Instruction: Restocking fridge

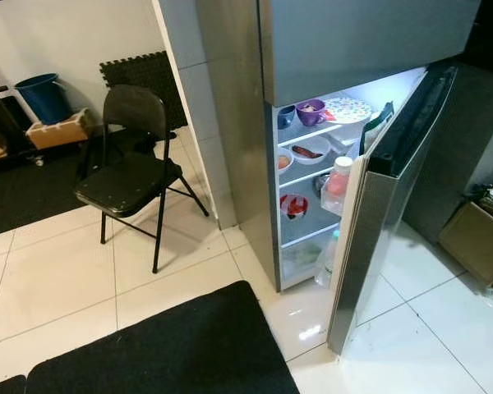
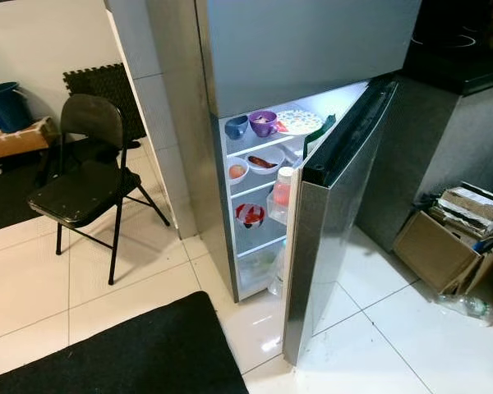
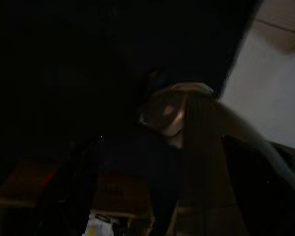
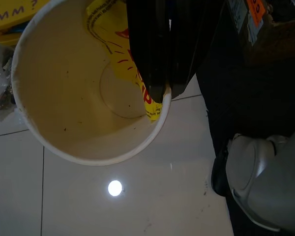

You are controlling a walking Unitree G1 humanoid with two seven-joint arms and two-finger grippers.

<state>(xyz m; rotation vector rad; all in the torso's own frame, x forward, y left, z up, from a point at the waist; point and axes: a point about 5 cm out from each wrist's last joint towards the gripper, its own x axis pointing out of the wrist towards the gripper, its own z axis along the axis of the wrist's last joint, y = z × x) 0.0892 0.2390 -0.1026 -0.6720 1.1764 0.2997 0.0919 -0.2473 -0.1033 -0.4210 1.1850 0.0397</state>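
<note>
Right tool points down over tiled floor, fingers pinching rim of paper cup; cup hangs beneath. Left tool: state cannot tell, view dark. Fridge open ahead.

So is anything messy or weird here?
The fridge door hangs open. Beside the fridge, a torn cardboard box sits on the floor, crammed with clutter. The right gripper pinches the rim of a stained paper cup with a yellow packet inside.
</note>
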